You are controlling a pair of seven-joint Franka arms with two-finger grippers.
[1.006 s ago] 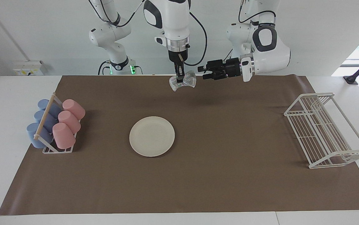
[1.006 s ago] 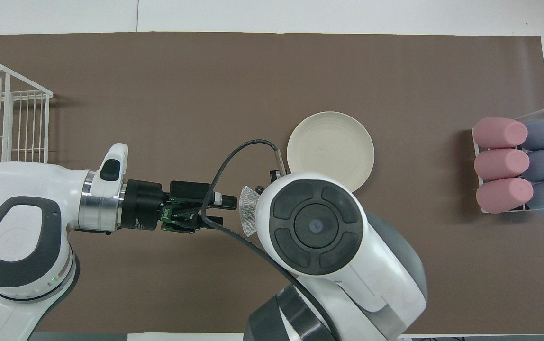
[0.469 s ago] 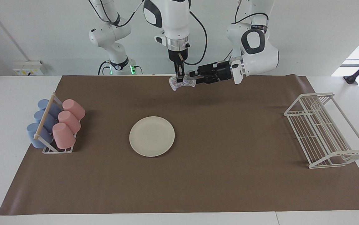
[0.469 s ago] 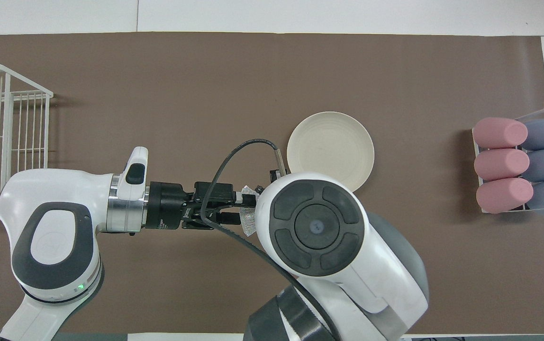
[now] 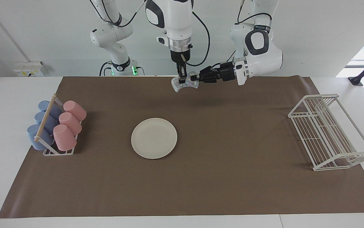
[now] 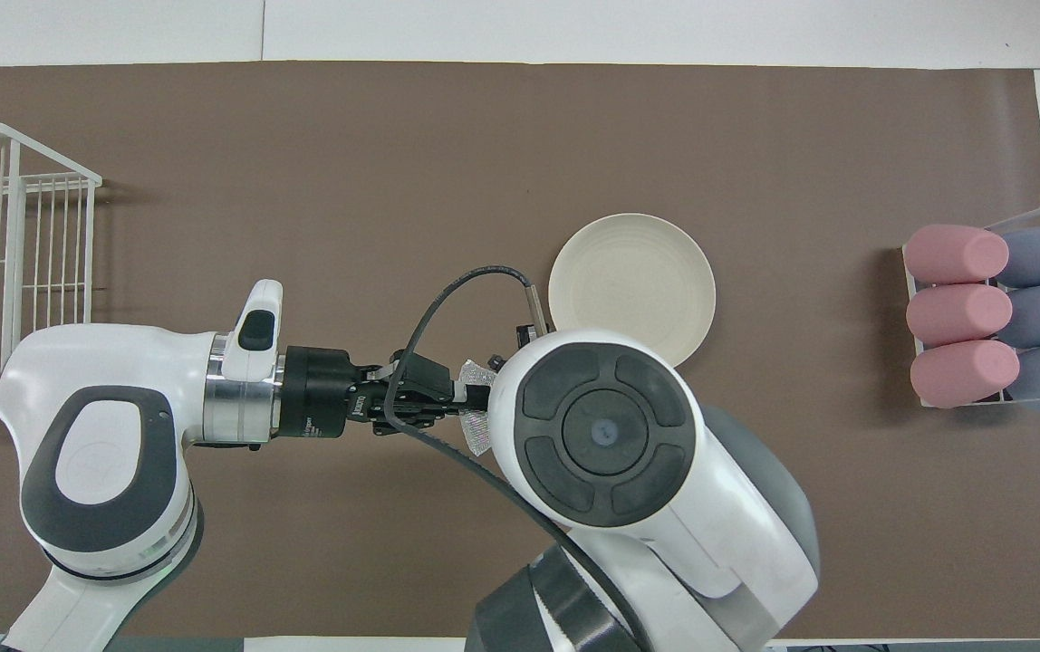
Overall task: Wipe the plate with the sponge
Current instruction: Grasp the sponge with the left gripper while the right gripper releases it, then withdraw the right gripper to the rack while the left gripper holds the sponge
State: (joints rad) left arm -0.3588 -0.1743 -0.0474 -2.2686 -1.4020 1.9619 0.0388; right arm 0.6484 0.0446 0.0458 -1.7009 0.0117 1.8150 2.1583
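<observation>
The silvery sponge [image 5: 177, 86] hangs in the air over the brown mat, over the strip between the plate and the robots. My right gripper [image 5: 182, 79] points straight down and is shut on the sponge's middle. My left gripper [image 5: 197, 78] reaches in level from the side and is shut on the end of the sponge toward the left arm. In the overhead view the right arm's body hides its gripper and most of the sponge [image 6: 478, 436], while the left gripper [image 6: 469, 396] meets the sponge's edge. The cream-white plate [image 5: 154, 138] [image 6: 631, 288] lies flat on the mat with nothing on it.
A rack of pink and blue cups [image 5: 56, 128] [image 6: 991, 317] stands at the right arm's end of the table. A white wire dish rack [image 5: 328, 133] [image 6: 4, 263] stands at the left arm's end. The brown mat [image 5: 232, 177] covers the table.
My left gripper moved sideways to the sponge and shut on its end. The right gripper kept its hold and stayed in place.
</observation>
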